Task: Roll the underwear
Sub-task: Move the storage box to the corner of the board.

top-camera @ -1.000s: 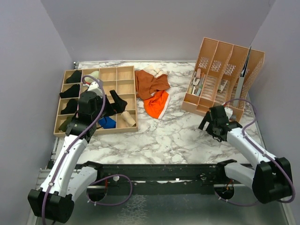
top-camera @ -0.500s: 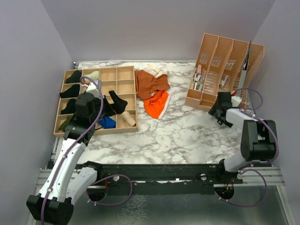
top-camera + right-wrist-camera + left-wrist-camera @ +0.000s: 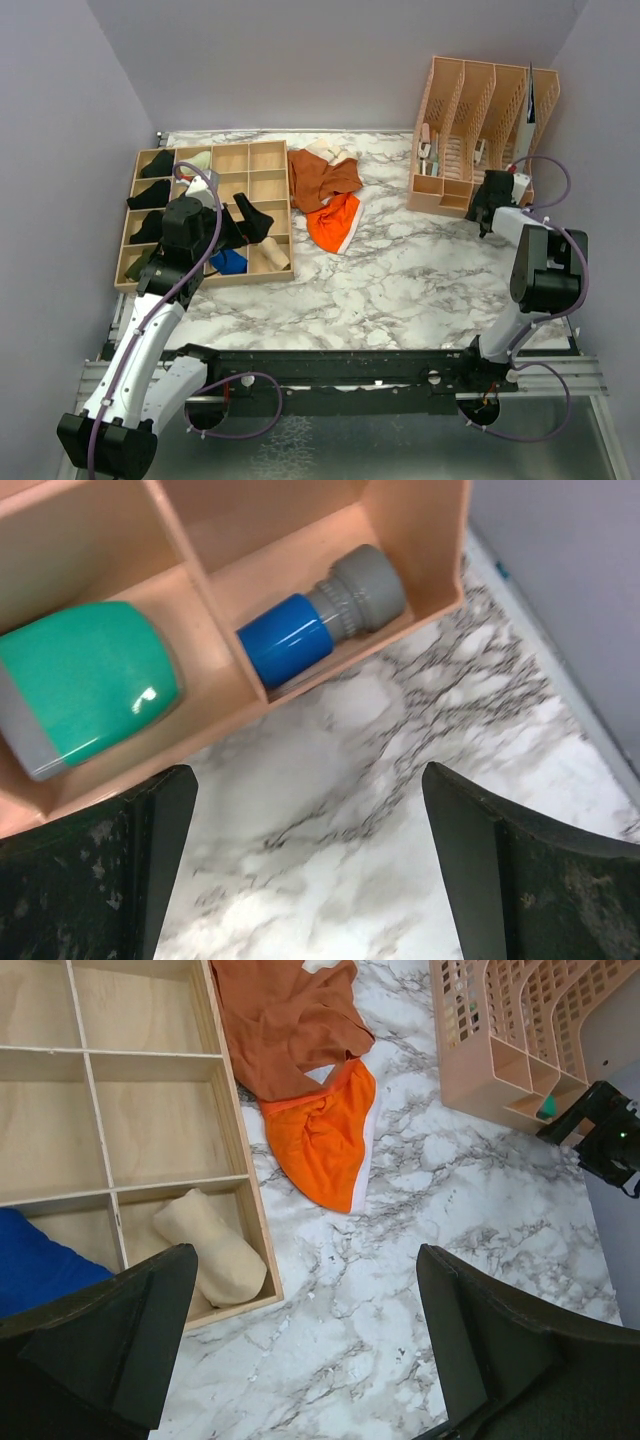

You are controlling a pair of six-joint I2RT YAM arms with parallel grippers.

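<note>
The rust-brown underwear (image 3: 322, 178) lies crumpled on the marble table beside the wooden box. The bright orange underwear (image 3: 335, 222) lies just in front of it, partly under its edge. Both show in the left wrist view, brown (image 3: 290, 1020) above orange (image 3: 325, 1140). My left gripper (image 3: 255, 220) hovers open and empty over the box's right side, left of the underwear; its jaws (image 3: 300, 1360) stand wide apart. My right gripper (image 3: 487, 195) is open and empty at the far right, by the organizer's front edge, far from the underwear (image 3: 310, 880).
A wooden compartment box (image 3: 270, 195) holds black, blue (image 3: 35, 1265) and cream (image 3: 210, 1245) rolled bundles. A peach file organizer (image 3: 480, 110) stands at the back right; its front trays hold a green object (image 3: 85, 685) and a blue-grey cylinder (image 3: 315, 620). Purple walls close in both sides.
My right gripper has swung back and to the right, up to the organizer. The organizer has shifted back and turned squarer. The left arm has barely moved.
</note>
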